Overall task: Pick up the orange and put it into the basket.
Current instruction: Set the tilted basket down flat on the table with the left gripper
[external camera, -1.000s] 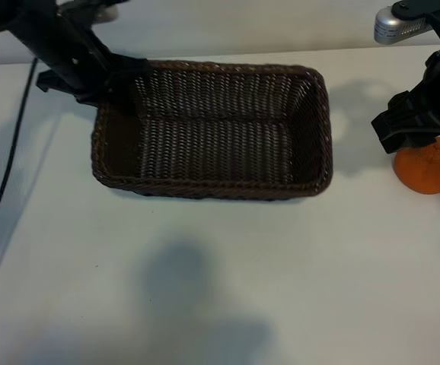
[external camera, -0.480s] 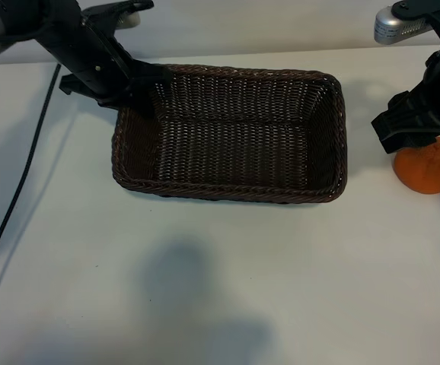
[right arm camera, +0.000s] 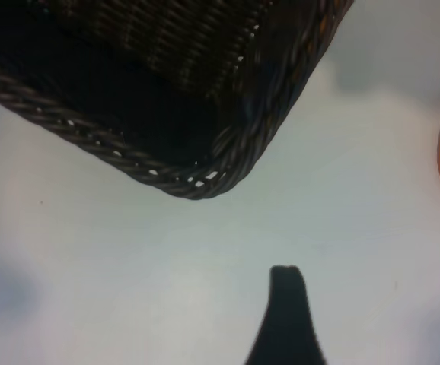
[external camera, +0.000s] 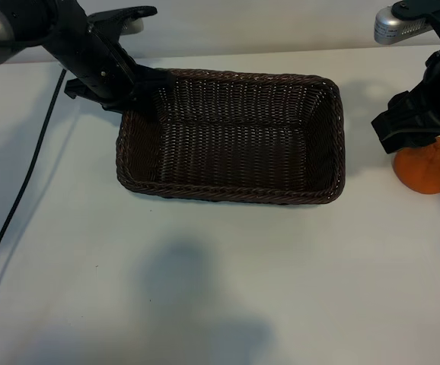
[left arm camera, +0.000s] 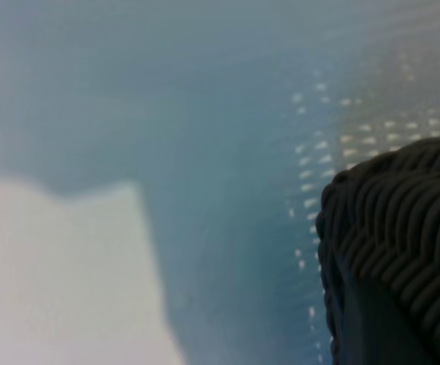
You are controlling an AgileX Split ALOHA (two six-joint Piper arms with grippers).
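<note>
- The left tool (external camera: pixel 145 85) is at about 10 o'clock on the white surface (external camera: pixel 220 281). It is closed on the braided rim of the basket (external camera: pixel 231 194) at the basket's far left corner.
- In the left wrist view the dark woven rim (left arm camera: pixel 403 228) fills one corner, very near the camera.
- A black cable (external camera: pixel 14 205) hangs above the surface at 9 o'clock.
- The basket sits in the middle of the surface, a bit toward 12 o'clock. Nothing is inside it.
- The right tool (external camera: pixel 410 133) is at 3 o'clock with its fingers apart, holding nothing. One dark fingertip (right arm camera: pixel 285 304) shows over bare surface.
- The orange (external camera: pixel 427 166) rests on the surface at 3 o'clock, just under the right tool and apart from the basket.
</note>
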